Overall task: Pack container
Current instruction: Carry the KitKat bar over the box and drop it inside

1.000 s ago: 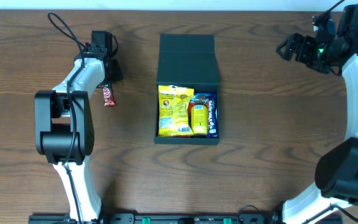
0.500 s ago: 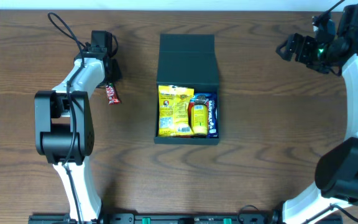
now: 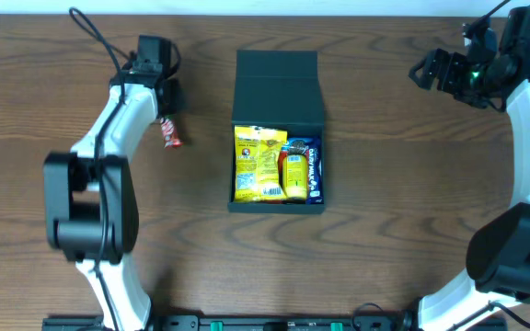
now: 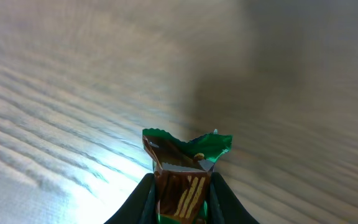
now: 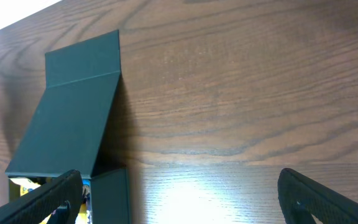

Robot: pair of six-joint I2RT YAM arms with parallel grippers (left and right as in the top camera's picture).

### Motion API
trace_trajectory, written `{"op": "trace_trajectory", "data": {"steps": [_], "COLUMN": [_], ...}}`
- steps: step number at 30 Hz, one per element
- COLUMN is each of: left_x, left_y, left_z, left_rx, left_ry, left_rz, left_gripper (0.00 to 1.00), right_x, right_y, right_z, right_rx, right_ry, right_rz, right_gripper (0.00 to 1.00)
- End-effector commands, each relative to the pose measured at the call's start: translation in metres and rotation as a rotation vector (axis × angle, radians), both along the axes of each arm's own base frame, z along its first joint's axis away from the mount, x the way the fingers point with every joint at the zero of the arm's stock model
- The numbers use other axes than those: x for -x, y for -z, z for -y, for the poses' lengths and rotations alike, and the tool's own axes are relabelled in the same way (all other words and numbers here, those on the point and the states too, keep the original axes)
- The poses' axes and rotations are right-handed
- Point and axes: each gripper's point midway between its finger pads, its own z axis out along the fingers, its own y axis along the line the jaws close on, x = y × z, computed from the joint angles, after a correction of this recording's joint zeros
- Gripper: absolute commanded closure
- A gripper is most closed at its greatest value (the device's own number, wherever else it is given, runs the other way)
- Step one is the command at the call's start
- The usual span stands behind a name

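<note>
The container (image 3: 277, 208) is a dark teal-black box at the table's middle, its flap lid (image 3: 279, 87) open toward the far side. It also shows in the right wrist view (image 5: 73, 118). Inside lie a yellow packet (image 3: 258, 164), a small orange packet (image 3: 293, 175) and a blue packet (image 3: 314, 170). My left gripper (image 3: 167, 119) is shut on a brown snack bar (image 3: 170, 134) with green ends (image 4: 182, 180), held above the wood left of the container. My right gripper (image 3: 440, 72) is open and empty at the far right (image 5: 179, 208).
The wooden table (image 3: 403, 184) runs under everything. A black cable (image 3: 95, 41) loops by the left arm at the far left. Both arm bases stand at the near edge.
My left gripper has moved a little right and toward the far side with the snack bar, and the arm has swung. The right arm has not moved.
</note>
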Motion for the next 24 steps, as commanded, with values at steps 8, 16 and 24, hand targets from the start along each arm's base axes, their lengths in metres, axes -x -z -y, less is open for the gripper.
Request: {"op": "trace_trajectory", "data": {"steps": [8, 16, 24], "left_x": [0.046, 0.108, 0.127], "left_y": [-0.089, -0.035, -0.029], "left_z": [0.178, 0.277, 0.292], "left_rx": [0.104, 0.205, 0.317], "left_ry": [0.314, 0.469, 0.353], "left_rz": [0.176, 0.000, -0.074], "left_gripper": [0.94, 0.94, 0.95], "right_x": [0.000, 0.002, 0.004], "right_y": [-0.002, -0.002, -0.001], "right_z": [0.012, 0.026, 0.026], "right_rx": [-0.005, -0.021, -0.023], "right_ry": [0.022, 0.074, 0.077], "right_rz": [0.013, 0.001, -0.006], "right_gripper": [0.01, 0.01, 0.01]}}
